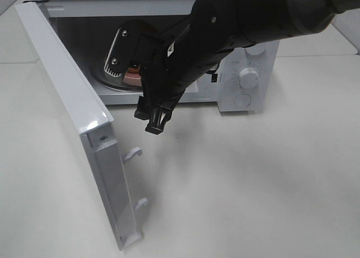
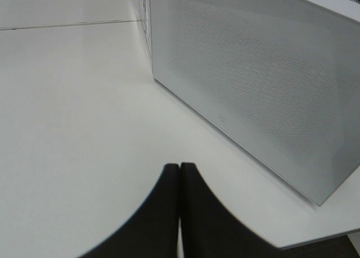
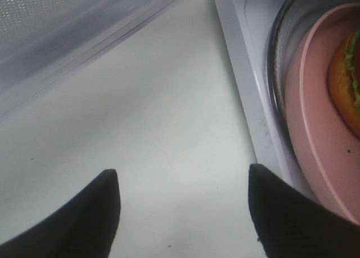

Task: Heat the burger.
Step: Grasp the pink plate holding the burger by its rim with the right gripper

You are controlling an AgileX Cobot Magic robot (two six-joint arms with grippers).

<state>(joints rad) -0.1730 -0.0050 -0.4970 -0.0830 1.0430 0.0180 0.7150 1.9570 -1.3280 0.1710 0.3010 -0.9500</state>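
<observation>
One microwave (image 1: pixel 265 95): white, boxy, door (image 1: pixel 67 100) swung wide open. Two hooked latches (image 1: pixel 132 153) on door's free edge. Two round dials (image 1: pixel 247 77) clearly seen on control panel.

One burger (image 3: pixel 347 84) inside cavity, on one pink round plate (image 3: pixel 315 168), smooth with raised rim, itself on clear glass turntable (image 3: pixel 278 50). Only golden bun edge and green lettuce in view.

Two grippers, black. Right gripper (image 3: pixel 183 173) at cavity mouth, just beside plate; jaws spread wide, nothing between them, inner faces finely textured. Left gripper (image 2: pixel 180 168) low over smooth white table (image 2: pixel 67 129); jaws pressed together, empty, near perforated door face.

In high view, right arm (image 1: pixel 236 22) masking most of cavity, burger hidden behind it.
</observation>
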